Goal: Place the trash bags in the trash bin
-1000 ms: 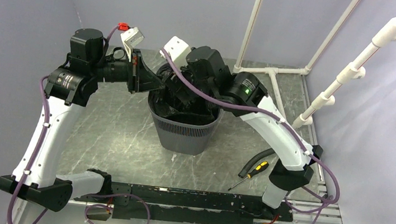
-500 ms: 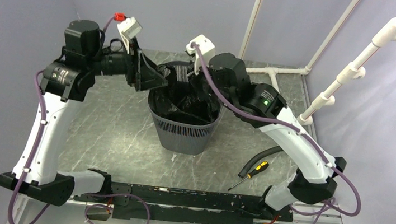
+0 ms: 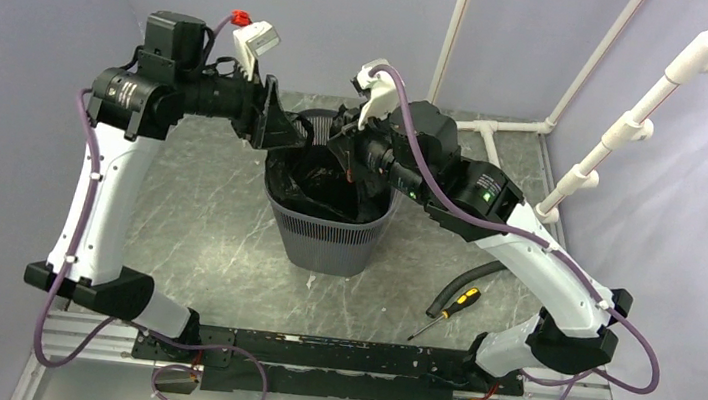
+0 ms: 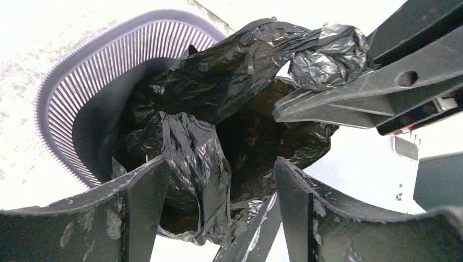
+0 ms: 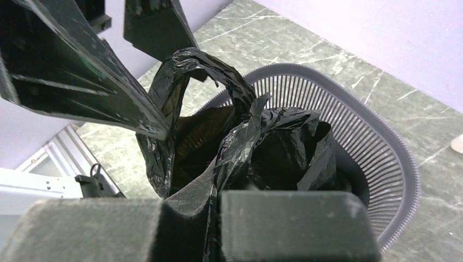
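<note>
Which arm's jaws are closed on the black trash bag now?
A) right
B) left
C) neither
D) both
A: in the right wrist view the right jaws are shut, with the trash bag pinched between them; the left jaws stand apart.

Marbled table [image 3: 195, 232] bears trash bin [image 3: 330, 243]; screwdriver [image 3: 463, 298]; hose [image 3: 473, 272].

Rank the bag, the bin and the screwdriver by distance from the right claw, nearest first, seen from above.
1. trash bag, pinched in the right gripper.
2. trash bin, just below it.
3. screwdriver, far off toward the front right.
</note>
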